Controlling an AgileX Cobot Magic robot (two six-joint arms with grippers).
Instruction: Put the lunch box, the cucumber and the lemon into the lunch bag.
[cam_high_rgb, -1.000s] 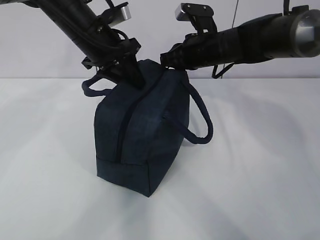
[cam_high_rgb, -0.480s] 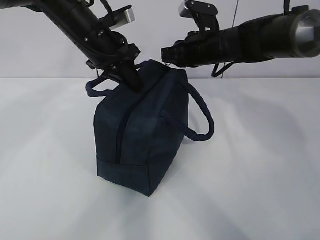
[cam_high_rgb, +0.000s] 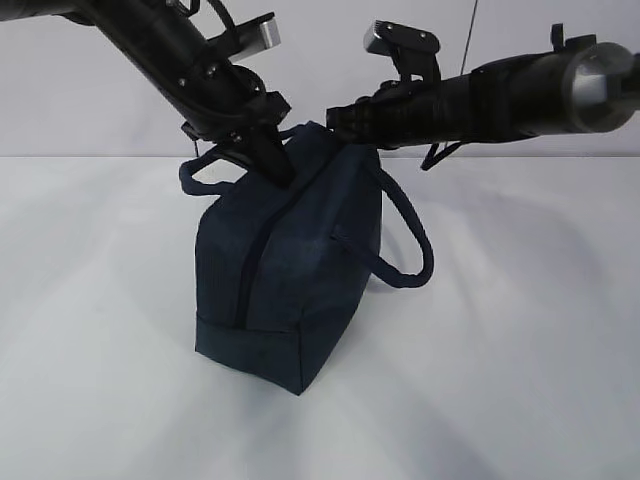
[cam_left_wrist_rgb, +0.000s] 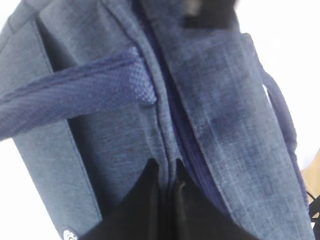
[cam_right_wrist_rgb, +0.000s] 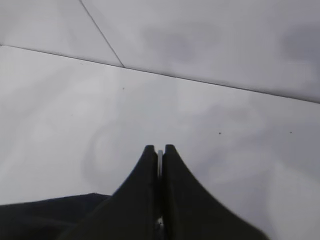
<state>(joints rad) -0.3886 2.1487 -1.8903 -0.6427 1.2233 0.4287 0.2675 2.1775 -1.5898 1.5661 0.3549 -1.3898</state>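
Note:
The dark navy lunch bag stands on the white table with its top zipper closed. My left gripper is shut on a fold of the bag's top fabric beside the zipper; the left wrist view shows the fingers pinching that seam next to the zipper. My right gripper is at the bag's far top end, shut on a thin pale metal piece, the zipper pull. The lunch box, cucumber and lemon are out of view.
The bag's two loop handles hang out to the left and to the right. White table lies all round the bag, with a pale wall behind it.
Both arms have shifted slightly to the right and down. The bag has moved a little to the right with them. Both grips stay shut.

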